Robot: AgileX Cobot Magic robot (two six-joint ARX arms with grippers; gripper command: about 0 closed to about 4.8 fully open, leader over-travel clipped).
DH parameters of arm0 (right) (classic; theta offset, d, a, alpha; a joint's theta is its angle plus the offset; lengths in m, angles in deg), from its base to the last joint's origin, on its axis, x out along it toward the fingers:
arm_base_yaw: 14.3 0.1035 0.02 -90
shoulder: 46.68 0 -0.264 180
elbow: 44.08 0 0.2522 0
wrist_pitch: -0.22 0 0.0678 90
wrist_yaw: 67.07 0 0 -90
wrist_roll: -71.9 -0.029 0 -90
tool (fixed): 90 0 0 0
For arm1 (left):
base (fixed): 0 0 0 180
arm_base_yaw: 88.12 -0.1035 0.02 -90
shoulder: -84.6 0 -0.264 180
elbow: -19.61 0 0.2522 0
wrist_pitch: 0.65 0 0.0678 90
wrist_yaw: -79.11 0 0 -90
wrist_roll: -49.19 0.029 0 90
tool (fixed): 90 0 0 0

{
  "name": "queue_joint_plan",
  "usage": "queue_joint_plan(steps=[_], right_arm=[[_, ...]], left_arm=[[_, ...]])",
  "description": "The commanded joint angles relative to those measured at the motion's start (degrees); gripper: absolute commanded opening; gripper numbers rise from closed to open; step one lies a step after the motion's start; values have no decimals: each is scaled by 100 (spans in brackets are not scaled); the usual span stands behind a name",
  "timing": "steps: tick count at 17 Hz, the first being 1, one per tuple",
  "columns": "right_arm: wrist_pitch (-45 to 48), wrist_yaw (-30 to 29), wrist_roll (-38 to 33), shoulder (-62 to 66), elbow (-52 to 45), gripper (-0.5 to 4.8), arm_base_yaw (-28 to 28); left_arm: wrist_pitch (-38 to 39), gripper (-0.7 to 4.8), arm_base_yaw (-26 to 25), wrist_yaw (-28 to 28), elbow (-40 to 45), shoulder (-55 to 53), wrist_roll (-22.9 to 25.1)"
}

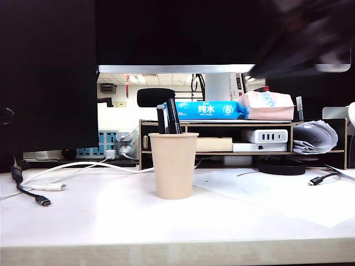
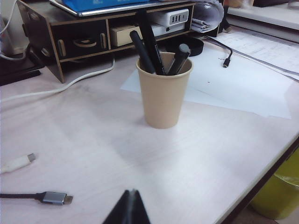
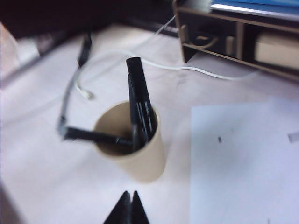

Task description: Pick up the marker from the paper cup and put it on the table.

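The white desk (image 1: 83, 221) has a pale wood-coloured front edge. At its rear stands a dark wooden shelf riser (image 1: 238, 124) with open compartments, carrying a blue wet-wipes pack (image 1: 208, 110) and a pink tissue pack (image 1: 269, 105) on top. A white multi-port charger (image 1: 265, 136) sits in one compartment; rolled papers (image 1: 313, 137) fill the right end. A dark monitor (image 1: 47, 77) blocks the left background. Behind, an office interior (brightly lit by ceiling panels) shows a black chair back (image 1: 155, 97). White and black cables (image 1: 50, 185) trail across the desk's left side. Loose white paper sheets (image 1: 277, 191) lie to the right. A yellow-green bin (image 2: 280, 193) stands on the floor beside the desk.
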Motion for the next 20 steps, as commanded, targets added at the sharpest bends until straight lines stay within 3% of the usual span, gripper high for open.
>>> queue_joint_plan(steps=[1,2,8,11,20], right_arm=[[656,197,494,1134,662,60,232],[791,164,494,1373,793,98,232],[992,-269,562,2468,1775,165,245],[1027,-289,562,2719,1993,265,310],[1274,-400,684,3119,2070,265,568]], left_arm=[[66,-5,-17,-7,22,0,22],[63,-5,-31,-15,22,0,22],[63,-5,-516,-2,22,0,24],[63,-5,-514,-2,22,0,24],[63,-5,-505,-11,22,0,22]])
